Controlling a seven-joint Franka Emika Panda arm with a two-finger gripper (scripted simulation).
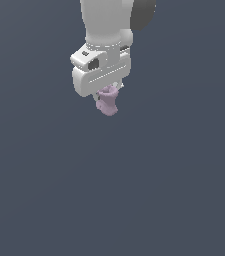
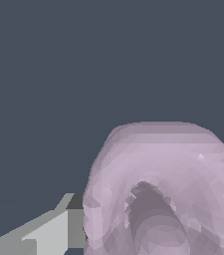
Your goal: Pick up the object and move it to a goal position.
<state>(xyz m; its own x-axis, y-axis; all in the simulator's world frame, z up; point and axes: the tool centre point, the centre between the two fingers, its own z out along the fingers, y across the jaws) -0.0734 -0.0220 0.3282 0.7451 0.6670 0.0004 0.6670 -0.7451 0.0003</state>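
Gripper (image 1: 107,96): you had it clamped on the object (image 1: 107,102).
Pickup: apparently done.
Remaining: your carry to the goal; none visible.

The object (image 1: 107,102) looks matt, lumpy and faceted; the end effector (image 1: 104,95) smooth, plastic-like white.
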